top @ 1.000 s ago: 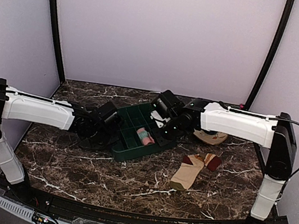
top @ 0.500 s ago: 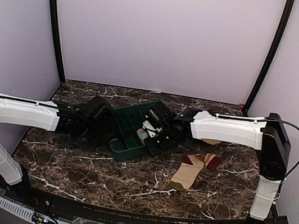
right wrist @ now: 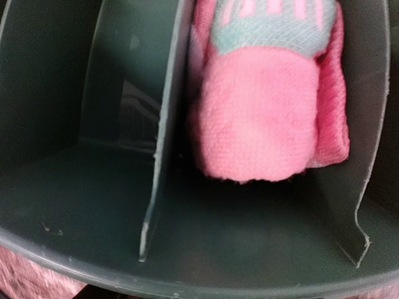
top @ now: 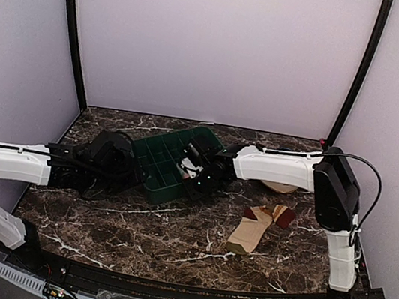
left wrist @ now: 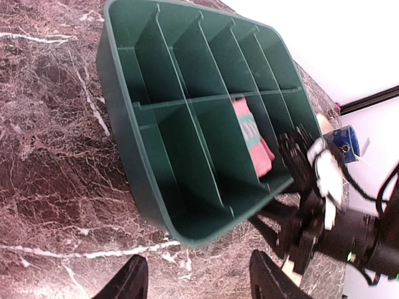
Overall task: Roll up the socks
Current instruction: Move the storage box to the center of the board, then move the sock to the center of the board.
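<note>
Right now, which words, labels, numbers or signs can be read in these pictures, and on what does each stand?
None can be read.
The tray, the pink sock and the tan sock show no text.
The blue thing beyond the tray is too blurred to read.

I find the lighting even and diffuse, with faint shadows. Beyond the left gripper (left wrist: 198,281) the far background blows out white. The pink sock (right wrist: 268,124) close-up looks soft.
</note>
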`<state>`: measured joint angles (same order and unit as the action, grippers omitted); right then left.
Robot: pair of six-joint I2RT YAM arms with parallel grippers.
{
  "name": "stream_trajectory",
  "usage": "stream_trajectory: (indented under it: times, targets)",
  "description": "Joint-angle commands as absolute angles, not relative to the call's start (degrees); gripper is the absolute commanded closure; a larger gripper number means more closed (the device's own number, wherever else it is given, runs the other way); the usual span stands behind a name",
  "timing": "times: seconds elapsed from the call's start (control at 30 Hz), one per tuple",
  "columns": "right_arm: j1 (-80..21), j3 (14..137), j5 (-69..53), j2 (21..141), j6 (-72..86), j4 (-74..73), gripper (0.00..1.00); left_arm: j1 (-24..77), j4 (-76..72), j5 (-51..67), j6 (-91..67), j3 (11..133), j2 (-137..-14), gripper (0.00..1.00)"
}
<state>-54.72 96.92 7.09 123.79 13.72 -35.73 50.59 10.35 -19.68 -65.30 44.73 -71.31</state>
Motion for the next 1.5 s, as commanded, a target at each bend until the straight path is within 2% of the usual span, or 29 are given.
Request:
stream_trajectory:
  times: [0.0,0.3,0.47,0.53,0.73,1.0,1.2,1.47]
  targets:
    - [-52.30,105.54,5.75,128.99,10.97,-32.73,0.64,51.24,7.55,-21.98,-61.20,42.17,-69.29,0.42]
    - [-49.67,130.86,3.84,143.51,8.21,-38.88,0.63,51.50,2.23,-22.86,-57.79,37.62,-67.74,0.42]
    - [-48.78,134.72,3.74,145.24,7.44,-38.24,0.62,51.66,-2.49,-21.73,-53.50,36.24,-68.74,0.42]
    - [-48.98,129.15,4.26,140.81,6.98,-34.65,0.60,51.76,-7.66,-19.76,-50.36,34.69,-69.04,0.41]
    - [-49.50,101.99,10.45,118.23,8.20,-24.30,0.57,52.97,-22.17,-5.87,-38.95,34.66,-74.38,0.41]
    - [-49.66,73.00,19.87,92.98,16.59,-22.37,0.54,59.81,-19.25,13.65,-24.44,50.44,-90.73,0.38]
    - [-49.54,62.02,26.12,80.11,23.60,-28.10,0.51,63.55,-14.95,23.45,-20.06,60.32,-100.77,0.38]
    - [-49.33,54.02,28.92,68.67,28.94,-32.63,0.48,66.04,-3.71,27.03,-17.66,73.69,-112.65,0.37]
